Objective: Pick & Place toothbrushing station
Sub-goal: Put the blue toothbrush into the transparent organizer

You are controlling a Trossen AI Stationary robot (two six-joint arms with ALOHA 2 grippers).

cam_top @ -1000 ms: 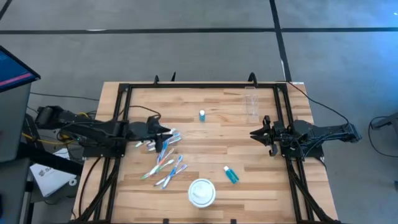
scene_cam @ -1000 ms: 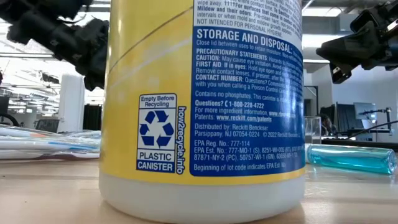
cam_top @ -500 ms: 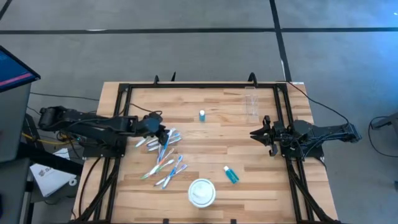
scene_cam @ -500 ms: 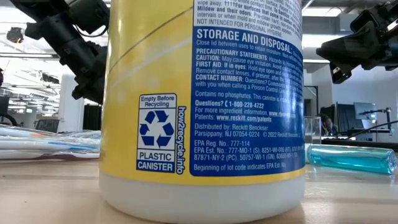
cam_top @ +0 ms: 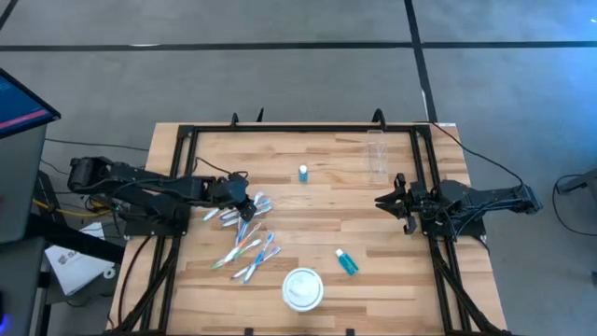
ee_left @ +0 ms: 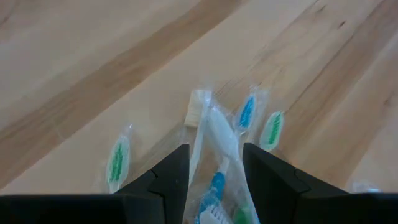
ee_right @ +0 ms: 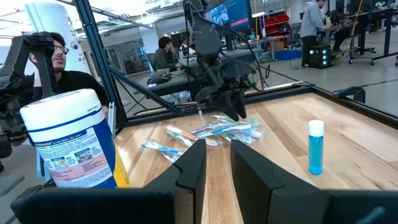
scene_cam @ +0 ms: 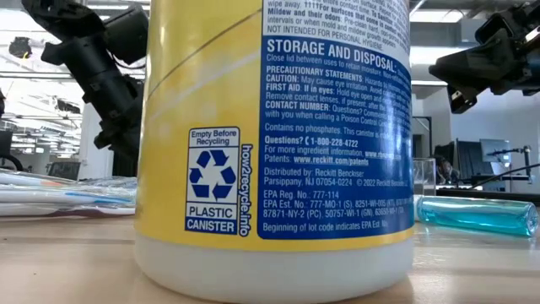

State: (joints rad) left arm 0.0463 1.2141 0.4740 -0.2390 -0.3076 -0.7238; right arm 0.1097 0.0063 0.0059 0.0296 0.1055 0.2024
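Wooden table (cam_top: 308, 219) framed by black rails, seen from above. Close to the low camera, a big yellow-and-white wipes canister (scene_cam: 274, 143), printed with a blue label and a recycling mark; from above, only its round white lid at the near edge. At the table's left, the left gripper (cam_top: 244, 199) lowered right over the far end of the toothbrush pile, fingers partly open with a wrapped white-handled toothbrush (ee_left: 214, 134) lying between them on the wood, not clamped. At the right side, the right gripper (cam_top: 384, 200) hanging above bare table, well apart from everything, fingers (ee_right: 189, 165) parted by a narrow gap and holding nothing. Near the far right corner, a clear container lying flat. Left of centre, a loose scatter of toothbrushes (cam_top: 244, 241) in clear wrappers, blue, pink, green and white, fanned from the left gripper toward the near edge. Right of the canister lid, one blue tube (cam_top: 346, 262) lying flat. Near the far middle, a second blue tube (cam_top: 303, 173) standing upright on its end. Beyond the table, in the right wrist view, a seated person (ee_right: 53, 59) among desks and screens.
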